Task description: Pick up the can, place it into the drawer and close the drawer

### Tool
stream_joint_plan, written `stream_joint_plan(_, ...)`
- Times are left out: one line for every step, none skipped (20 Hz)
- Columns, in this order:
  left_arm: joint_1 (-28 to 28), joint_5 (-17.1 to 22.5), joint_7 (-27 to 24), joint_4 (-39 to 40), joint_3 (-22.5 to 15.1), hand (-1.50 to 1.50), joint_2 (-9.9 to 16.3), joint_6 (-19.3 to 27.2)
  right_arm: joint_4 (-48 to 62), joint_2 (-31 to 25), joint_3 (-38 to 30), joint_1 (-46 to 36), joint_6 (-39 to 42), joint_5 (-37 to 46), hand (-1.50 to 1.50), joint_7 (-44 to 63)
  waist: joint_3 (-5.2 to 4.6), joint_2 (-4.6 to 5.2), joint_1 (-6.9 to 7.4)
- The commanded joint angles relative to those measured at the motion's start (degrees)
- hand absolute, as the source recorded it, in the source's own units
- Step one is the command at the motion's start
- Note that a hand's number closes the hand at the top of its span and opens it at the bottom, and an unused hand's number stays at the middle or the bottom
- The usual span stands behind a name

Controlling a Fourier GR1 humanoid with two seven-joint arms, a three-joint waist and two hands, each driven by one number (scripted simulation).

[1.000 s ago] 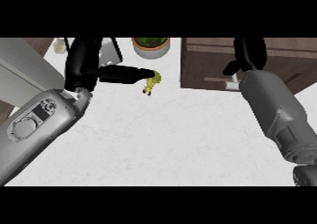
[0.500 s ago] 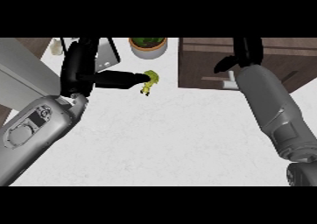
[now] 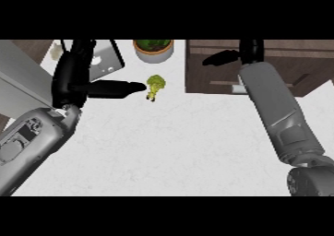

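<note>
White counter — left hand [image 3: 115, 87], fingers straight, points at broccoli [image 3: 155, 84], just short of it; potted plant [image 3: 153, 47] behind; right hand [image 3: 224, 57] unreadable.

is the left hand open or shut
Open: the left hand has its fingers straight, tips pointing at the green item on the counter, holding nothing.

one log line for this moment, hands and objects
left hand: open, fingers at green item | right hand: over brown drawer unit | can: not seen
</note>
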Motion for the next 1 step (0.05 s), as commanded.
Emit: stream_joint_plan(2.3,-0.7,-0.2,-2.4,1.4,-1.50,1.4,-0.7,-0.5,1.0,-3.0,-3.8,1.1,-4.5,-1.50,0.3,-0.27,-0.51,0.40)
